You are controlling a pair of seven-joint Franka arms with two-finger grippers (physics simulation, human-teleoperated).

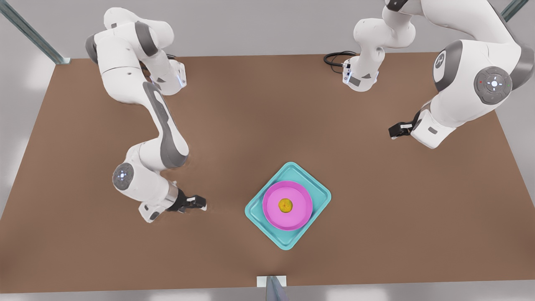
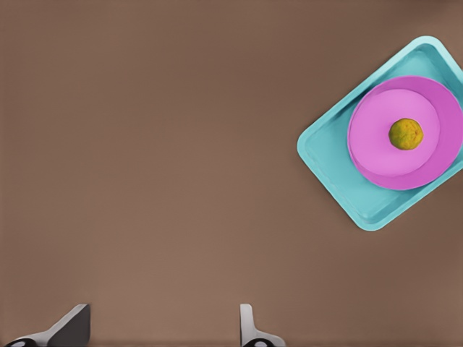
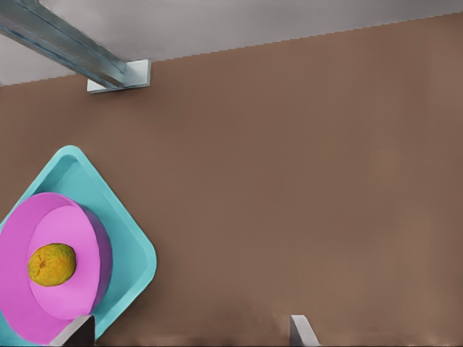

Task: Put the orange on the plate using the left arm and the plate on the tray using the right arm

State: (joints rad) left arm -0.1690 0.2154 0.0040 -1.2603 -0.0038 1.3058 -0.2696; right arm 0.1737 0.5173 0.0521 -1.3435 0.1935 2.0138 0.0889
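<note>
Brown table [image 1: 376, 209]: orange [image 1: 286, 205] on plate [image 1: 276, 215], plate on tray [image 1: 319, 196].

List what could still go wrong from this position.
1. The orange sits loose at the middle of the plate; any bump could roll it off.
2. The plate lies roughly centred on the tray, its rim near the tray's edge, so a knock might tip it over the rim.
3. The left gripper, open, waits beside the tray; a careless retreat might clip it. The right gripper, also open, is farther off.
</note>
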